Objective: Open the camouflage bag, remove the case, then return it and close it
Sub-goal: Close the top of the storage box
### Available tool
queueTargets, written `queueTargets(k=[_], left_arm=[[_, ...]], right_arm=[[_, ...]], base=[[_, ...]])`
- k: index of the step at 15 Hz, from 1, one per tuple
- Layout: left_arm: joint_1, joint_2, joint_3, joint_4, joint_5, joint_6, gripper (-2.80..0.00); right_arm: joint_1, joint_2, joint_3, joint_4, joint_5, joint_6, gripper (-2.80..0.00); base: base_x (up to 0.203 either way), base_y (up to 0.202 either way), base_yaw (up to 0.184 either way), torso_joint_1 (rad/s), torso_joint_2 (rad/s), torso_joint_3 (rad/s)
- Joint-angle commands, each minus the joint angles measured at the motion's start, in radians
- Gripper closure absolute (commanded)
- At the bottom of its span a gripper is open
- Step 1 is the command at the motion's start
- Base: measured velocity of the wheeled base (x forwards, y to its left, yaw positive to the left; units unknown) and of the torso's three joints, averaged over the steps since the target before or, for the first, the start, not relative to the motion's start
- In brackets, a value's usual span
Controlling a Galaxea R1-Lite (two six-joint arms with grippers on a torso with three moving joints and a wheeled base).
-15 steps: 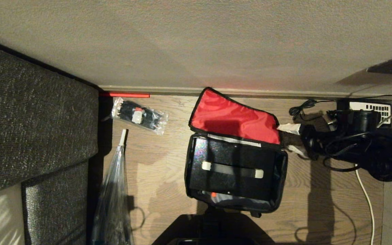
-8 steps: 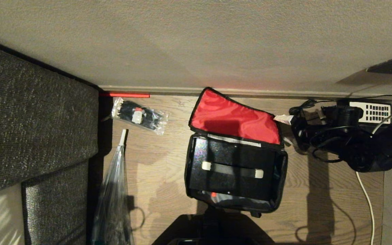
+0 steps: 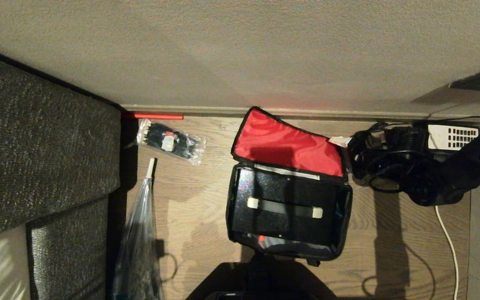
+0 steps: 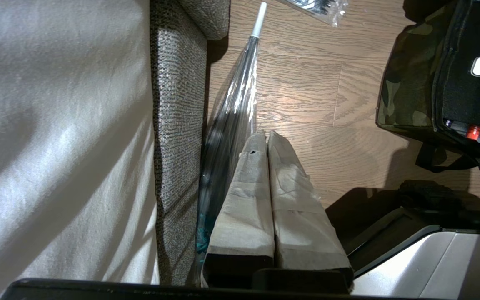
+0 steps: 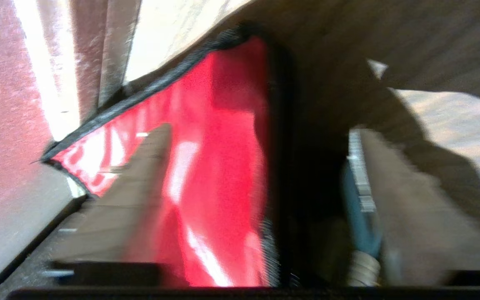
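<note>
The camouflage bag [image 3: 231, 208] stands open on the wooden floor, and its red-lined lid [image 3: 286, 143] leans back toward the wall. Inside lies the black case [image 3: 286, 191] with a grey-ended handle. My right gripper [image 3: 343, 151] is at the lid's right edge. In the right wrist view the right gripper [image 5: 261, 131] is open, one finger over the red lining [image 5: 219, 166] and the other on the dark outer side, so the jaws straddle the black-trimmed edge. My left gripper [image 4: 267, 135] hangs parked and shut beside the sofa, and the bag's camouflage side [image 4: 406, 91] shows to its right.
A dark sofa [image 3: 36, 146] fills the left. A packet of black cable ties [image 3: 171, 141], a red stick [image 3: 152, 116] and a clear folded umbrella [image 3: 140, 233] lie between the sofa and the bag. A telephone [image 3: 452, 135] and a white cable [image 3: 448, 241] lie at the right.
My right arm has moved left and toward the wall, bringing its gripper from beside the bag up to the lid's right edge. The bag, the lid and the case have stayed put.
</note>
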Motion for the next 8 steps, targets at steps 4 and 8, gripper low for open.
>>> queueTargets(k=[4, 8], left_arm=[[0.000, 0.000, 0.000, 0.001, 0.000, 0.000, 0.00], [0.000, 0.000, 0.000, 0.001, 0.000, 0.000, 0.00]], right_arm=[[0.007, 0.001, 0.006, -0.107, 0.008, -0.012, 0.00], [0.007, -0.013, 0.040, -0.235, 0.013, -0.033, 0.00]], base=[[0.000, 0.000, 0.000, 0.000, 0.00, 0.000], [0.000, 0.000, 0.000, 0.000, 0.00, 0.000]])
